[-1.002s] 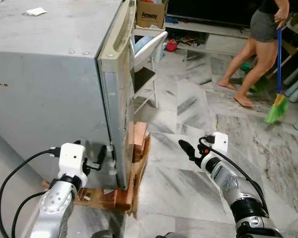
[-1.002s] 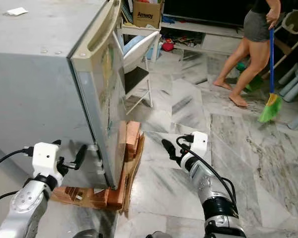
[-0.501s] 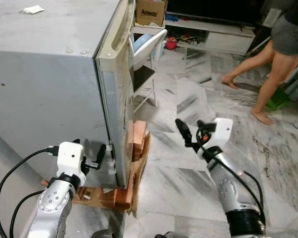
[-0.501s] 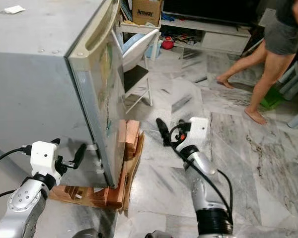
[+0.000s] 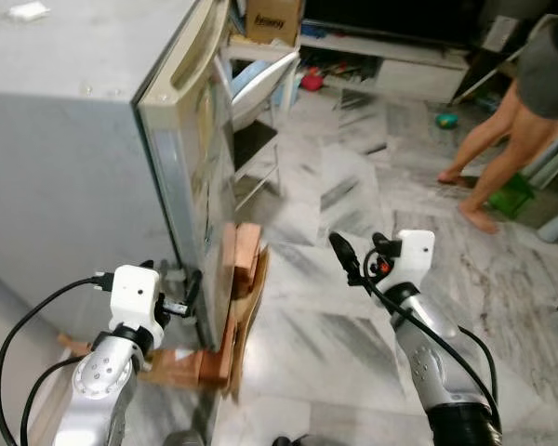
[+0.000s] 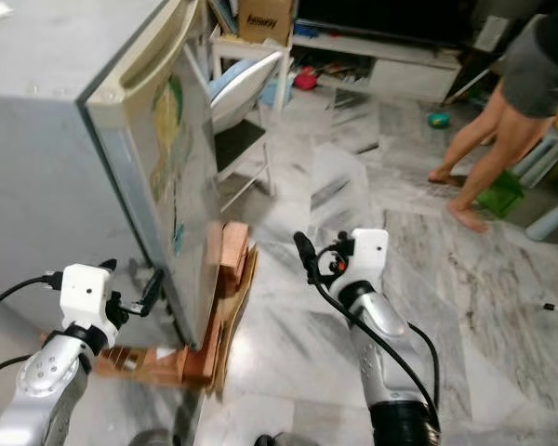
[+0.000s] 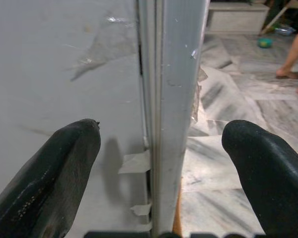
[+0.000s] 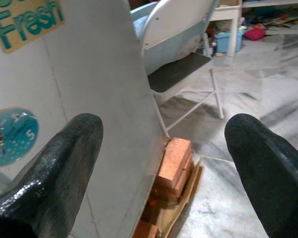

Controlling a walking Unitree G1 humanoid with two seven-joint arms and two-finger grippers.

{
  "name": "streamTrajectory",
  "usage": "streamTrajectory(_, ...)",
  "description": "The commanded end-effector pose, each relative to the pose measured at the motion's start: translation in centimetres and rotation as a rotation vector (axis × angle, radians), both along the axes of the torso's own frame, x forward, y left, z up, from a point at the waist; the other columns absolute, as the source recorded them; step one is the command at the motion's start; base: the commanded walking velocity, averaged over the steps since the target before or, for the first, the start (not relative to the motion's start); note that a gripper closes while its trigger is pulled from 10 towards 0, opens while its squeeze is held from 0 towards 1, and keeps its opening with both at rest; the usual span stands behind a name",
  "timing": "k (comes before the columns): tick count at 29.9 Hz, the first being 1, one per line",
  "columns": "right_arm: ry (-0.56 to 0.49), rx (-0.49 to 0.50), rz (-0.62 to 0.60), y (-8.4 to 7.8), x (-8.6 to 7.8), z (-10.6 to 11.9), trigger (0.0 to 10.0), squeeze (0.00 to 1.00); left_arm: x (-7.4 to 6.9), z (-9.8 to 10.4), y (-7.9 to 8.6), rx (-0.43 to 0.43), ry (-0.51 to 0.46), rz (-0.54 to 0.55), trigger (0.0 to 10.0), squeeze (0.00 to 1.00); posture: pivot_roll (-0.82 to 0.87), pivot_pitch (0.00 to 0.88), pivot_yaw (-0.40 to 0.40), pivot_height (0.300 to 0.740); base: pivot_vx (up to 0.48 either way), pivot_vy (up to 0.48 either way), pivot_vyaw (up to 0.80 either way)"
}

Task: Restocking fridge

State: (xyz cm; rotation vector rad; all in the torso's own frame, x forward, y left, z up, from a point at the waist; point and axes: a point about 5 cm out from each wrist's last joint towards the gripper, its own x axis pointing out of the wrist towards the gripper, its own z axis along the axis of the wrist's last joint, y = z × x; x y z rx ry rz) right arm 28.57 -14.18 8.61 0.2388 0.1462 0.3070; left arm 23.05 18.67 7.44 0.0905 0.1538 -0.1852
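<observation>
The grey fridge (image 5: 65, 139) stands on my left with its door (image 6: 177, 177) closed or nearly so, stickers on its front. My left gripper (image 5: 191, 290) is low at the door's bottom corner. In the left wrist view it is open (image 7: 161, 134), its two black fingers (image 7: 49, 173) straddling the door's edge (image 7: 179, 99) without touching it. My right gripper (image 5: 353, 253) hangs open in the air in front of the door, about knee height. The right wrist view looks between its fingers (image 8: 59, 163) at the door front and bricks.
Red bricks and wooden blocks (image 5: 242, 269) prop the fridge's base. A white folding chair (image 5: 260, 102) stands just past the door. A person (image 5: 511, 121) stands at the far right on the marble floor (image 5: 353, 186). A cardboard box (image 5: 272, 19) and low shelf (image 5: 400, 65) sit behind.
My head view has shifted, showing more of the door front. The right gripper rose and turned to point more forward. The person moved right. The left gripper stays at the door's bottom corner.
</observation>
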Motion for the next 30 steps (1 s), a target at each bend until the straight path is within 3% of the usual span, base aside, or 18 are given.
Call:
streamTrajectory(1, -0.013, -0.018, -0.026, -0.6, -0.1, 0.1, 10.0, 0.00, -0.1, -0.1, 0.2, 0.027, -0.001, 0.006, 10.0, 0.00, 0.07, 0.012, -0.068, 0.740, 0.000, 0.000, 0.00)
streamTrajectory(8, -0.012, -0.024, -0.048, -1.0, -0.3, 0.0, 10.0, 0.00, -0.6, -0.5, 1.3, -0.019, 0.048, 0.029, 10.0, 0.00, 0.07, 0.012, -0.064, 0.740, 0.000, 0.000, 0.00)
streamTrajectory(14, -0.011, -0.037, -0.073, -1.4, -0.4, -0.1, 10.0, 0.00, -0.5, -0.2, 2.0, -0.011, 0.039, 0.040, 10.0, 0.00, 0.07, 0.012, -0.061, 0.740, 0.000, 0.000, 0.00)
streamTrajectory(27, -0.003, -0.059, -0.075, -1.4, -0.6, -0.6, 10.0, 0.00, -0.5, -0.2, 1.3, -0.039, 0.031, 0.050, 10.0, 0.00, 0.07, 0.012, -0.066, 0.740, 0.000, -0.480, 0.00)
streamTrajectory(30, -0.002, -0.061, -0.079, -1.5, -0.6, -0.6, 10.0, 0.00, -0.4, -0.3, 1.4, -0.028, 0.026, 0.064, 10.0, 0.00, 0.07, 0.013, -0.065, 0.740, 0.000, 0.000, 0.00)
